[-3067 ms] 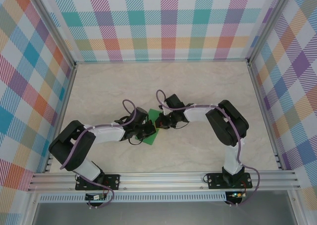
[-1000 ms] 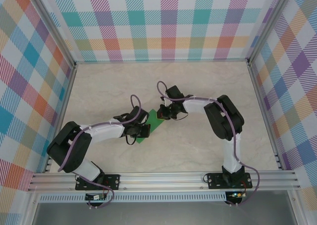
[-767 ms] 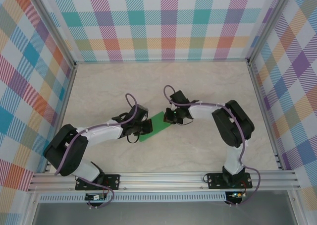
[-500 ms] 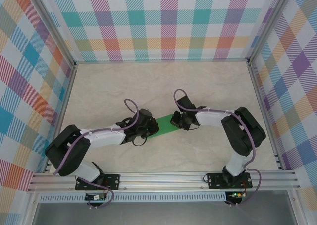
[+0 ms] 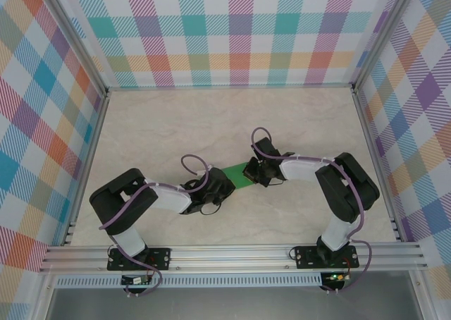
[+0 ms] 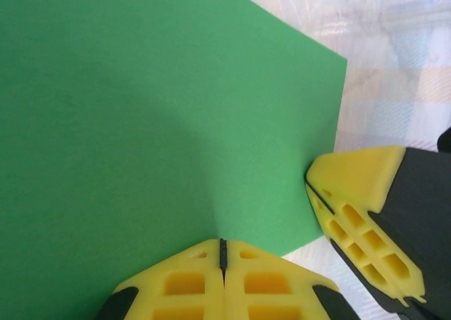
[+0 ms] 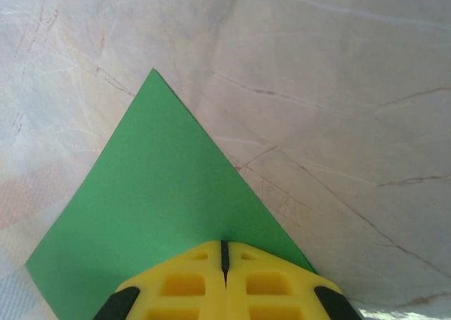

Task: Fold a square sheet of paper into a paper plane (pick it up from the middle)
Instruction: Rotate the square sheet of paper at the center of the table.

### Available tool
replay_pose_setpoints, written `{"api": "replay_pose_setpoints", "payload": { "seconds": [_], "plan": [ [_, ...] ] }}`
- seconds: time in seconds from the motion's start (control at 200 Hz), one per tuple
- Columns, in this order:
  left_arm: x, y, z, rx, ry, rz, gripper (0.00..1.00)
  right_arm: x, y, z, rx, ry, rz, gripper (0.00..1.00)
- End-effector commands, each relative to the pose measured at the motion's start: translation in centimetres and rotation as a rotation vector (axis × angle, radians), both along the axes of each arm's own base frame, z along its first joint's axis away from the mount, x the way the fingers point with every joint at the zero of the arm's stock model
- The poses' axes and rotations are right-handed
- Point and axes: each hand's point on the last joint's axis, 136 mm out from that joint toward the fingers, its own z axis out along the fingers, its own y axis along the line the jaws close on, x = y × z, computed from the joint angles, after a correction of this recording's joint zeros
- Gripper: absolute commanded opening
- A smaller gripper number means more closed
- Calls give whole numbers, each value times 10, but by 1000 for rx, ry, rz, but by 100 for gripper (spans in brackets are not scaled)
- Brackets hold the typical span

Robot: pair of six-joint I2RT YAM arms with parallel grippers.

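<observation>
Left hand [image 5: 225,185] is closed, its two yellow fingers [image 6: 187,285] pressed together with no gap between them. Their tips meet the near edge of the single square sheet of paper [image 5: 238,173], which is bright green. Whether they pinch it or only bear on it I cannot tell. Right hand [image 5: 256,173] is closed the same way, finger against finger, with its tips at the opposite end of the sheet.

From above, that one sheet shows as a short green strip near the middle of the marbled counter [image 5: 176,122], slanting between the two hands with each hand at one end. In the left wrist view it spreads broad and flat, and one yellow finger of the right hand touches its right edge. In the right wrist view one pointed corner aims away from the fingers over bare counter. Two arms reach inward from the near rail, and three checked walls [image 5: 239,31] enclose the counter
</observation>
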Motion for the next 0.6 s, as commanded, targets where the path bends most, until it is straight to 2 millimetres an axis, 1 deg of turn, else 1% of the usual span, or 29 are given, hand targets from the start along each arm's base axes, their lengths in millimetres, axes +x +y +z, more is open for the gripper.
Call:
{"api": "replay_pose_setpoints", "payload": {
  "seconds": [0.0,0.275,0.45,0.595],
  "plan": [
    [1,12,-2,11,-9,76,0,-47,-46,-58,-199,195,-38,0],
    [-15,43,-20,76,67,171,0,-58,-63,-73,-286,238,-35,0],
    [-27,76,-28,136,96,257,0,-65,-76,-83,-331,259,-39,0],
    [-38,104,-31,192,116,309,0,-67,-80,-85,-346,265,-32,0]
  ]
}}
